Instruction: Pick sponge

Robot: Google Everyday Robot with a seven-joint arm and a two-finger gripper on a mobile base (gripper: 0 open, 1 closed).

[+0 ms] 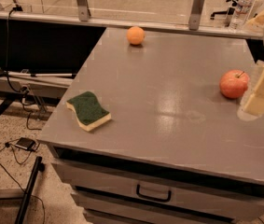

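Observation:
The sponge (88, 110) lies flat near the front left corner of the grey cabinet top (169, 106). It has a dark green scouring top over a pale yellow foam base and wavy edges. My gripper (261, 93) enters at the right edge of the view, far to the right of the sponge and just right of a red apple (234, 84). Its cream blocky fingers (257, 104) hang well above the surface and hold nothing I can see.
An orange (135, 35) sits near the back edge of the top. A clear plastic bottle (241, 6) stands at the back right. A drawer handle (154, 193) shows on the cabinet front. Cables and stand legs lie on the floor at left.

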